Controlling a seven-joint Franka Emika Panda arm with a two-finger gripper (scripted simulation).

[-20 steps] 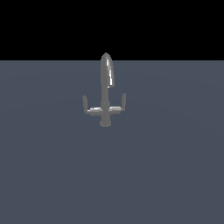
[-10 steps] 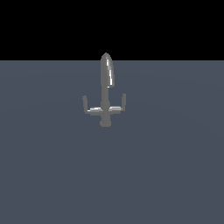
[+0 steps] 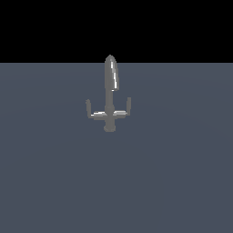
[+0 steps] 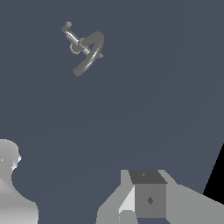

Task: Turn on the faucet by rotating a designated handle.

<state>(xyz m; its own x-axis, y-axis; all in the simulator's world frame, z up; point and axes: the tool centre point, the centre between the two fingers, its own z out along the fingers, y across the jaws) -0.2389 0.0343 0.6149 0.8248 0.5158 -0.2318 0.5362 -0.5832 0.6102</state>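
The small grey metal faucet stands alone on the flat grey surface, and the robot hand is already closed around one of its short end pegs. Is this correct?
Not quite. The small grey metallic faucet does stand alone on the flat grey surface, but nothing holds its short upright end pegs. The exterior view shows both pegs free, with no hand near them. In the wrist view the faucet lies well away from the camera.

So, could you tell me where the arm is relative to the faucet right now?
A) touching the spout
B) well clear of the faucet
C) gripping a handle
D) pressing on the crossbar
B: the exterior view shows the faucet standing alone with no arm near it, and the wrist view shows it far from the gripper.
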